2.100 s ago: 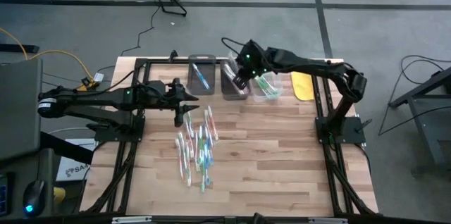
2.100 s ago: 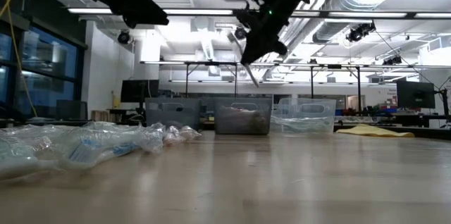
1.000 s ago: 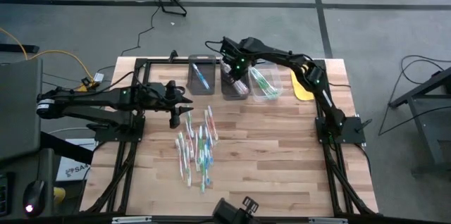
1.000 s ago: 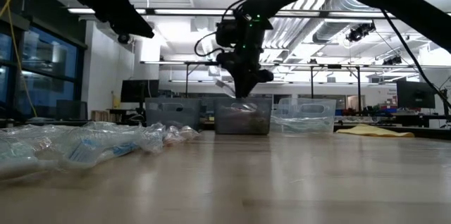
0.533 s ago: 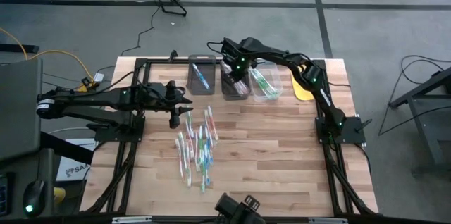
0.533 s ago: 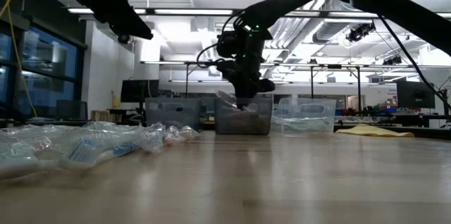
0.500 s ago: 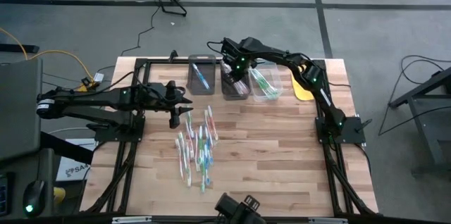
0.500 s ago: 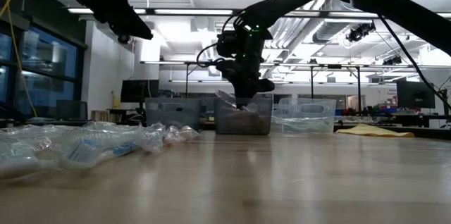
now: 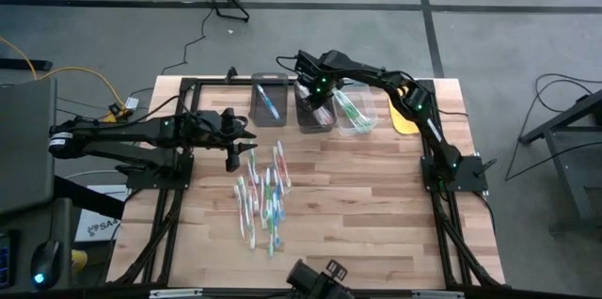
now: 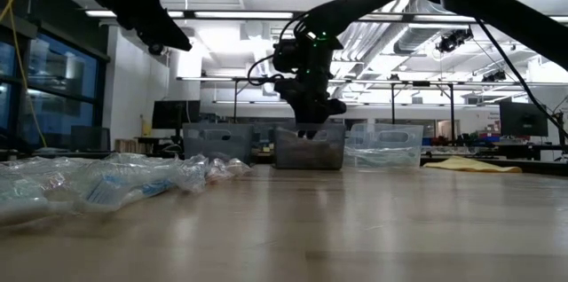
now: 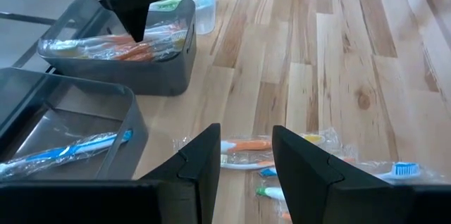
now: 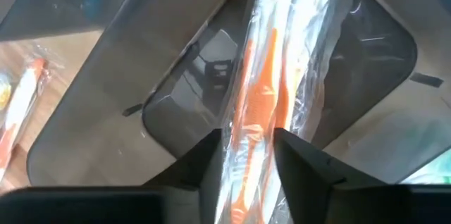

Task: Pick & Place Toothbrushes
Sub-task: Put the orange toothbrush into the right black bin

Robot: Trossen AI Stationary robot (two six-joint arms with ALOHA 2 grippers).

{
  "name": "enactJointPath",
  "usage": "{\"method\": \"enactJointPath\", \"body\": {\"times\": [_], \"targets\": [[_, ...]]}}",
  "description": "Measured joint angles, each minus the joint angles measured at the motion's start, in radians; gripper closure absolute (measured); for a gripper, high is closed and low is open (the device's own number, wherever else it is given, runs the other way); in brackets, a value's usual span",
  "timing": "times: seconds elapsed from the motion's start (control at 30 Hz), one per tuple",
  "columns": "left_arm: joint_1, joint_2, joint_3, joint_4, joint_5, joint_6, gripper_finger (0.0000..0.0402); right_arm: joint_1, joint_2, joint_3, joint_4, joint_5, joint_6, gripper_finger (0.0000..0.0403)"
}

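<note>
Wrapped toothbrushes lie in a loose pile [image 9: 263, 196] mid-table; some show below my left fingers [image 11: 243, 144]. My left gripper [image 9: 235, 156] [image 11: 245, 136] hangs open above the pile's far left end. My right gripper [image 9: 315, 103] [image 12: 248, 139] is open, pointing down into the middle grey bin [image 9: 303, 118]. Wrapped orange toothbrushes [image 12: 257, 90] lie along that bin's floor beneath the gap between the fingers. The left grey bin [image 9: 256, 102] holds a blue toothbrush [image 9: 269, 103]. The clear right bin [image 9: 370, 125] holds green ones.
The three bins stand in a row along the table's far edge [image 10: 306, 149]. A yellow flat object [image 9: 403, 116] lies right of the clear bin. Black frame rails run along the table's left and right sides. Bare wood stretches right of the pile and toward the near edge.
My right gripper has sunk a little toward the middle bin. The wrapped toothbrush that hung slanting below its fingers a second ago no longer shows above the bin's rim in the low view. My left arm has sunk and drawn back a little.
</note>
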Motion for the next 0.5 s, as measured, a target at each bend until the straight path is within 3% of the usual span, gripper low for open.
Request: {"method": "enactJointPath", "body": {"times": [0.27,0.4,0.5], "targets": [[0.0,0.0,0.0,-0.016,0.0,0.0,0.0278,0.0,-0.042,0.0,-0.013,0.005,-0.009,0.0206],[0.0,0.0,0.0,-0.012,0.0,0.0,0.0278,0.005,-0.073,0.0,0.076,0.062,-0.013,0.0211],[0.0,0.0,0.0,-0.01,0.0,0.0,0.0278,0.01,-0.076,0.0,0.135,0.069,-0.031,0.024]]}}
